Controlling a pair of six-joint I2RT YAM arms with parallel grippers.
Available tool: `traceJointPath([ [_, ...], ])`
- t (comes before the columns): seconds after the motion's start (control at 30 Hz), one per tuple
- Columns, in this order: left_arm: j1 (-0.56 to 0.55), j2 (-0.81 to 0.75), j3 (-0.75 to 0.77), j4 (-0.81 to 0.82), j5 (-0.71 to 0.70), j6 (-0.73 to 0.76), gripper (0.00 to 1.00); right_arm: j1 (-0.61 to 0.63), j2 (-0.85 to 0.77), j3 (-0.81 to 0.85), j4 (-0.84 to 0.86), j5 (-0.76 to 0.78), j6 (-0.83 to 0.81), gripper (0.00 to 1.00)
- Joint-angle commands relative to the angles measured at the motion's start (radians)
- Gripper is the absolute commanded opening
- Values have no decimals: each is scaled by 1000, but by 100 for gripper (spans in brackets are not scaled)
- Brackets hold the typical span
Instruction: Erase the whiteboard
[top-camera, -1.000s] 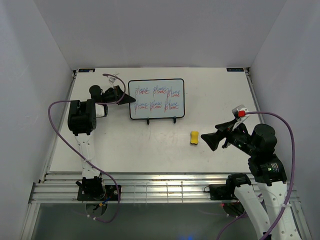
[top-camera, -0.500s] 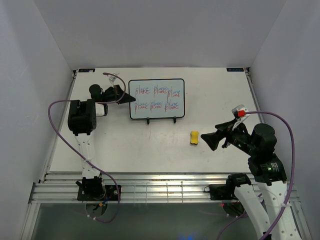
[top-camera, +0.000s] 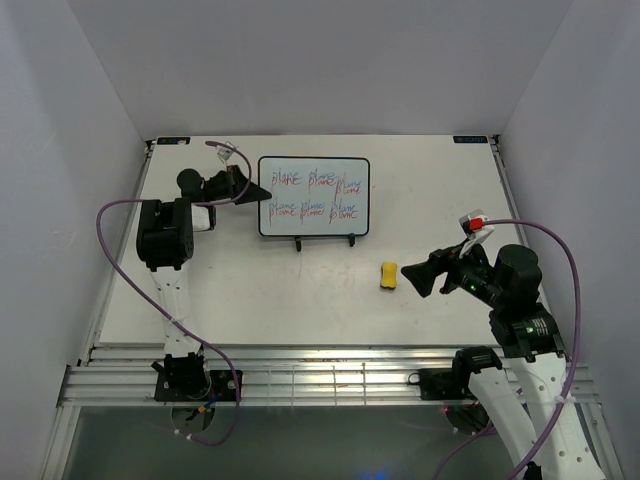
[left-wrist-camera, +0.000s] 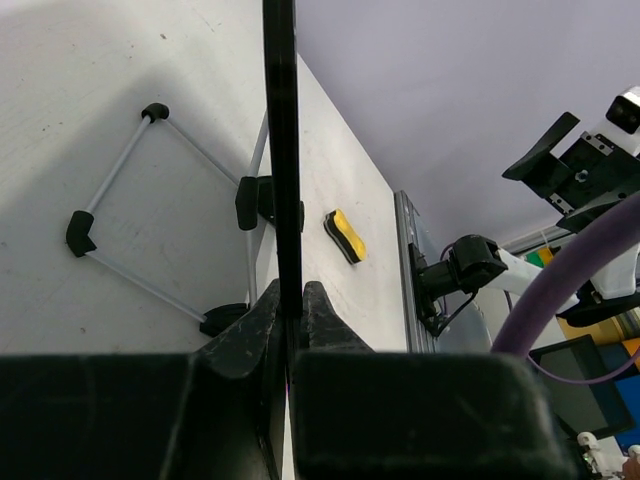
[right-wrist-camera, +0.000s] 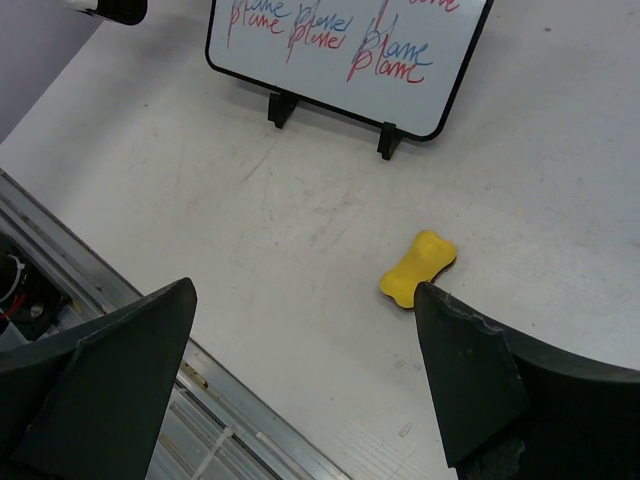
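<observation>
The left claw (left-wrist-camera: 287, 305) is pinched tight on the left edge of the whiteboard (top-camera: 313, 197), which its own camera sees only edge-on, so the face is hidden there. The one board is propped on a wire stand (left-wrist-camera: 118, 165) toward the far edge of the counter (top-camera: 250, 290), covered in red and blue "plane" scrawls overlapped in pairs, two rows of three. The right claw (right-wrist-camera: 303, 295) hangs spread wide, gripping nothing, just right of the single yellow sponge (top-camera: 388, 275).

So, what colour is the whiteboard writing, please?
The whiteboard writing is red and blue, clearest in the right wrist view.
</observation>
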Motion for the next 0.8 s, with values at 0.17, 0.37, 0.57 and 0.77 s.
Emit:
traceJointPath([
  [0.17, -22, -166, 34, 187, -71, -41, 0, 4, 2, -14, 59, 63, 52, 93],
  [0.37, -71, -269, 49, 140, -108, -30, 0, 4, 19, -33, 60, 135, 98, 94],
  [0.57, -94, -489, -83, -24, -212, 59, 0, 4, 50, -59, 46, 350, 177, 90],
  [0.77, -94, -800, -409, -320, -379, 208, 0, 2, 93, -39, 53, 354, 262, 90],
])
